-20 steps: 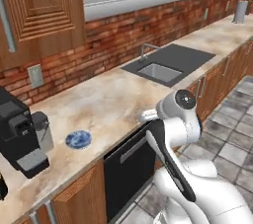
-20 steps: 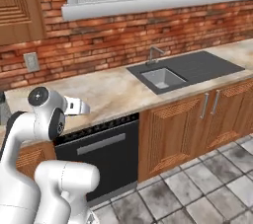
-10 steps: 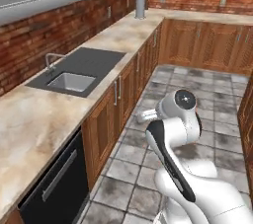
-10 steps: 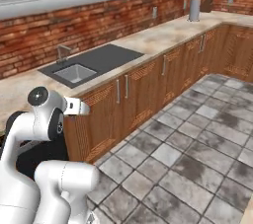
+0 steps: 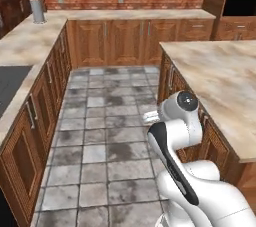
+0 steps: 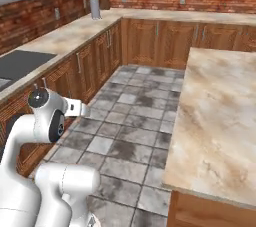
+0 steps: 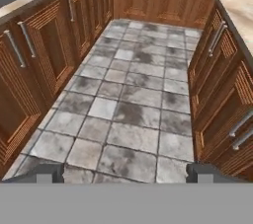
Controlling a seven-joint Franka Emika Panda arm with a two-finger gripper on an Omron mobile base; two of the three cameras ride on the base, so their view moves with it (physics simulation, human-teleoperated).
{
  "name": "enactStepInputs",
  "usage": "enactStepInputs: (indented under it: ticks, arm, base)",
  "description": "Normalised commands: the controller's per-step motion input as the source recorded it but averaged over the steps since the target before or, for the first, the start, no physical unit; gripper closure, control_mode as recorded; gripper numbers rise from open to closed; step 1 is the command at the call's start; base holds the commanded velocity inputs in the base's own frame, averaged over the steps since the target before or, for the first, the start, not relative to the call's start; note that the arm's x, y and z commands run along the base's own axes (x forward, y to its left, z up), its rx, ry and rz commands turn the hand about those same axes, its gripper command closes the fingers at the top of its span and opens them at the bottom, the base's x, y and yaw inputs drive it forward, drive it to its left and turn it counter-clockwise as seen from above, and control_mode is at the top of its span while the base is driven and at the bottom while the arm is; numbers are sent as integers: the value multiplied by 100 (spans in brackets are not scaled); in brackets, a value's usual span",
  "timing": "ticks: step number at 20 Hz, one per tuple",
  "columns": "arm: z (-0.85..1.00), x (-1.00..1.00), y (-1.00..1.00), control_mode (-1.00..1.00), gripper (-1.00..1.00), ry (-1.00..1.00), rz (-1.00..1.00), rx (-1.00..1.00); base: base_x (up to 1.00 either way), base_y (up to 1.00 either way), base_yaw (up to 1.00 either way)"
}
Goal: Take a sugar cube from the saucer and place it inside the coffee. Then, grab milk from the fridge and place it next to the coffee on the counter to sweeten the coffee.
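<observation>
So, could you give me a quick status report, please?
Pincer open, empty, aimed down the tiled floor. Counter left, island right. Aisle unobstructed.

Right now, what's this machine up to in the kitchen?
It is carrying nothing. Its gripper is open and empty, pointing down at the grey tiled floor of the aisle between the long counter and the island. No cup, saucer, milk or fridge is in front of it.

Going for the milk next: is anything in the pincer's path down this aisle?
Nothing visible does. The open pincer faces bare tiled floor running between the counter cabinets and the island cabinets.
</observation>
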Motion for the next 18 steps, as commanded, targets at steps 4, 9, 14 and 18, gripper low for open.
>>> enactStepInputs:
  ticks: [4, 9, 14, 18]
  arm:
    - [0, 0, 0, 100, -100, 0, 0, 0]
    - [0, 0, 0, 100, -100, 0, 0, 0]
    - [0, 0, 0, 100, -100, 0, 0, 0]
    - [0, 0, 0, 100, -100, 0, 0, 0]
  base:
    - [3, -20, -71]
    - [0, -13, -79]
    - [5, -20, -75]
    - [35, 17, -32]
